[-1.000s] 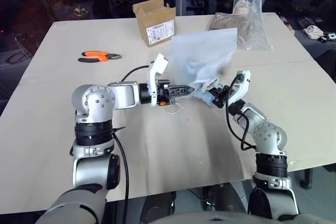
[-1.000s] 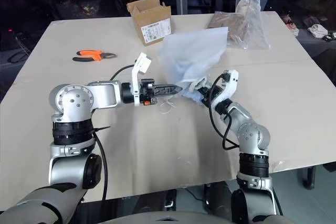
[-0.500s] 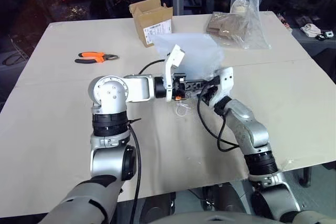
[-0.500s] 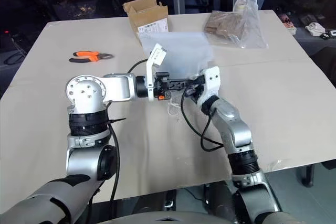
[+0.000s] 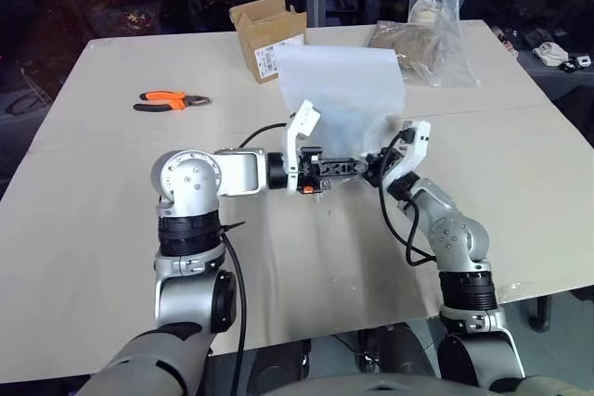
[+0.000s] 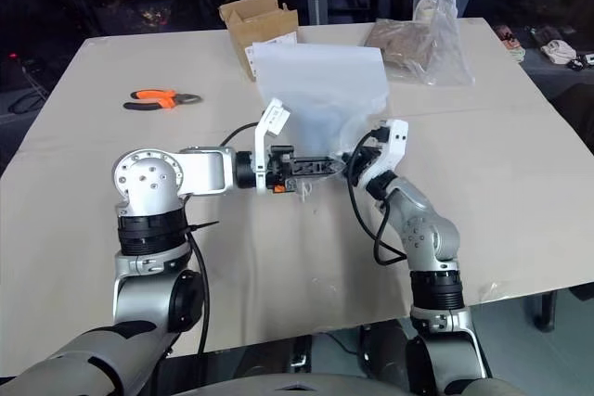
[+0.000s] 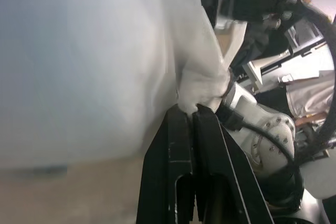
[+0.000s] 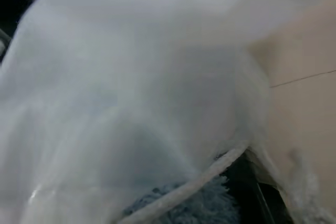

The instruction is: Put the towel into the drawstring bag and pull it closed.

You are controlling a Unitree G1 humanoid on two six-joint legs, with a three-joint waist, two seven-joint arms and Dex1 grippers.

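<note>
the towel (image 8: 184, 205) sits inside the drawstring bag (image 5: 342, 90), blue pile showing at the mouth under the cord (image 8: 199, 179). the bag is held up above the worktop (image 5: 111, 201). the left claw (image 7: 190, 113) is clamped on the bunched mouth fabric; the right claw (image 5: 379, 170) is at the mouth, grip unclear. judged step: closing; next, the cord needs pulling away from the pinched mouth.

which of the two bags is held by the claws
The thin white drawstring fabric bag, pinched at its mouth by the shut left claw. The clear crinkly plastic bag with brown contents sits untouched at the far edge.
</note>
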